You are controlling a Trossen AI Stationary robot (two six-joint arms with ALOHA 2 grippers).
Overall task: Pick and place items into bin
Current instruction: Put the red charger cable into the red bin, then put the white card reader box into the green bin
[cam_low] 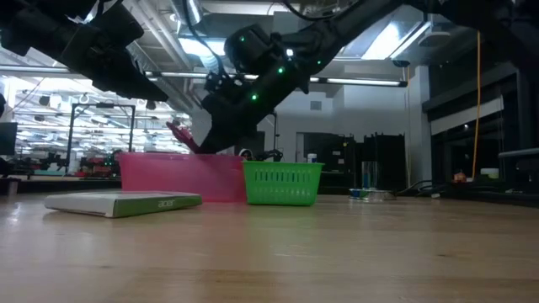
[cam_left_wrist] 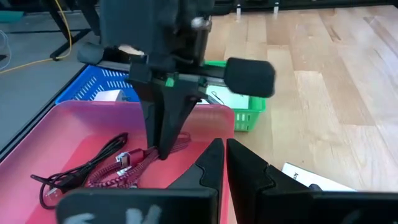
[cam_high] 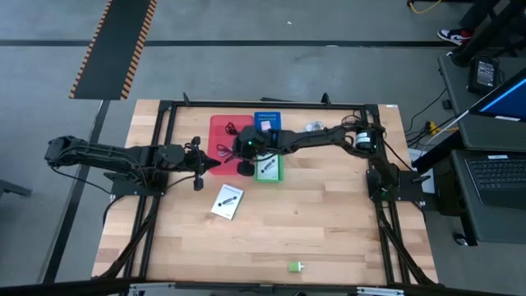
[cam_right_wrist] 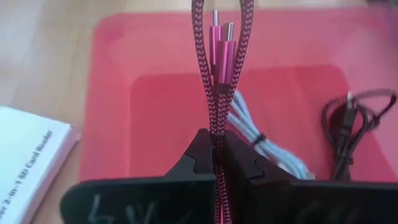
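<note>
Right fingers (cam_right_wrist: 217,155) pinching dark red cable (cam_right_wrist: 214,81) above pink bin (cam_right_wrist: 112,93); lower until slack pools inside, then release. Left fingers (cam_left_wrist: 225,163) pressed together, empty, beside bin.

From my station I see a light wooden table (cam_high: 329,230) with a black metal frame (cam_high: 246,104) running along its edges. A round silver disc (cam_high: 313,127) lies near the far edge. Off the table's right side an open laptop (cam_high: 497,174) sits on a dark desk. On the grey floor beyond there's a black-and-orange striped strip (cam_high: 115,45), and a person's shoe (cam_high: 454,35) shows at the far right.
</note>
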